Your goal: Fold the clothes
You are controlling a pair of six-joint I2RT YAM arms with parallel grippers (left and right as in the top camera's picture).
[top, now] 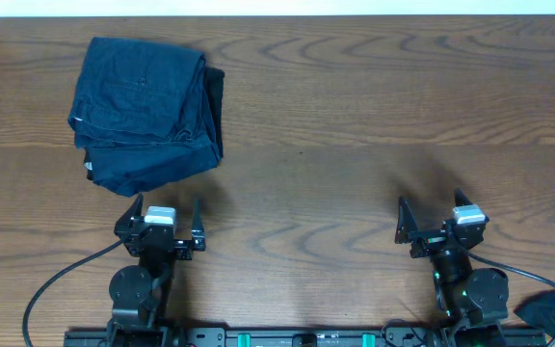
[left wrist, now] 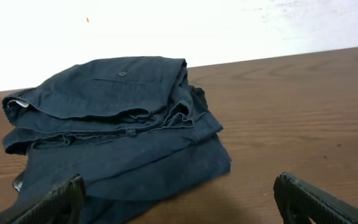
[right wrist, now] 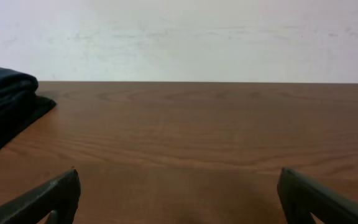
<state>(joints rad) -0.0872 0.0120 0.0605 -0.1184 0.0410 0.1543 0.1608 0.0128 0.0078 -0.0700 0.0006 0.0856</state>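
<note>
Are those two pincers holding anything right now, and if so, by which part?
Nothing is held. The left pincer and the right pincer both stand open and empty, and neither touches the folded navy clothes on the table.

1. The clothes (top: 147, 111) lie stacked on the bench (top: 355, 125).
2. The left pincer (top: 170, 205) sits just before the clothes, not touching them.
3. The right pincer (top: 430, 200) sits well right of the clothes.
</note>
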